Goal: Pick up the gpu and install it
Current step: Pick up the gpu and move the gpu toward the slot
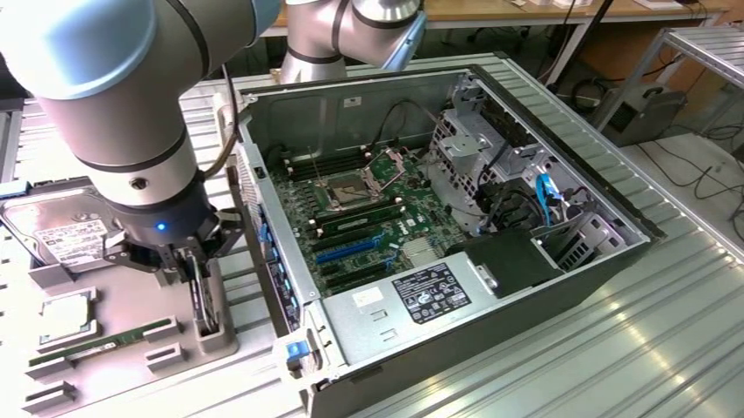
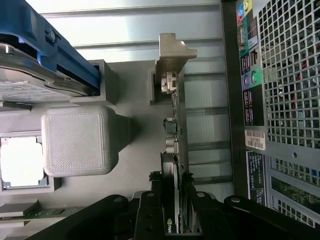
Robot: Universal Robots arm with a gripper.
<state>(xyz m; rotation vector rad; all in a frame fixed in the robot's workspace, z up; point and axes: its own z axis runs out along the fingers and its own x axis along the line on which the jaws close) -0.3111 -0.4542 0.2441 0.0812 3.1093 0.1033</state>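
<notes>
The robot arm (image 1: 117, 113) is seen nearest, reaching down at the exterior view's left beside the open computer case (image 1: 605, 252), which is laid on its side on the ribbed metal tabletop (image 1: 651, 348). Just left of the case, the gpu (image 1: 212, 309) is stood on edge in a grey holder (image 1: 221, 341). The gripper (image 1: 195, 277) is closed on the card's upper edge, with fingers (image 2: 150, 212) pressed to both faces. A hard drive (image 1: 52, 231) is racked further left.
</notes>
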